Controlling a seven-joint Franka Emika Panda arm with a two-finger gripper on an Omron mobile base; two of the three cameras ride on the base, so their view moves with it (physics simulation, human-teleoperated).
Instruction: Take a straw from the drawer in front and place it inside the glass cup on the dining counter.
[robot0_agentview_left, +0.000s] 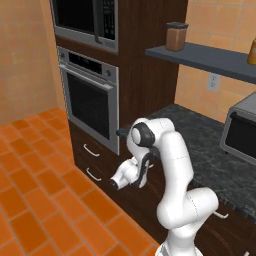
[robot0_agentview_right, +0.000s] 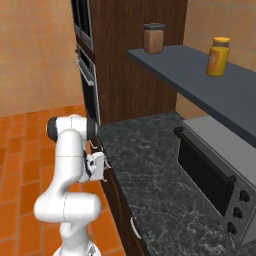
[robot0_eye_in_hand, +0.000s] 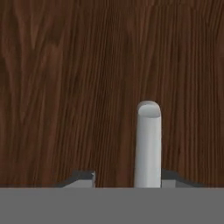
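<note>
Left base view: the white arm (robot0_agentview_left: 170, 175) is bending low, its hand pressing toward the dark wood drawer (robot0_agentview_left: 210, 227) front under the speckled granite counter (robot0_agentview_left: 205, 150), beside the wall oven (robot0_agentview_left: 90, 100). Right base view: the gripper (robot0_agentview_right: 102, 165) is sitting against that front. Hand view: the silver drawer handle (robot0_eye_in_hand: 147, 144) is standing between the fingers (robot0_eye_in_hand: 81, 178); whether they are clamping it, I cannot tell

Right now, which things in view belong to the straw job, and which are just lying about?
Belongs to the job:
- drawer
- its silver handle, standing between the fingertips
- gripper

Just lying about:
- wall oven
- microwave
- toaster oven
- brown jar
- yellow bottle
- dark granite counter
</note>
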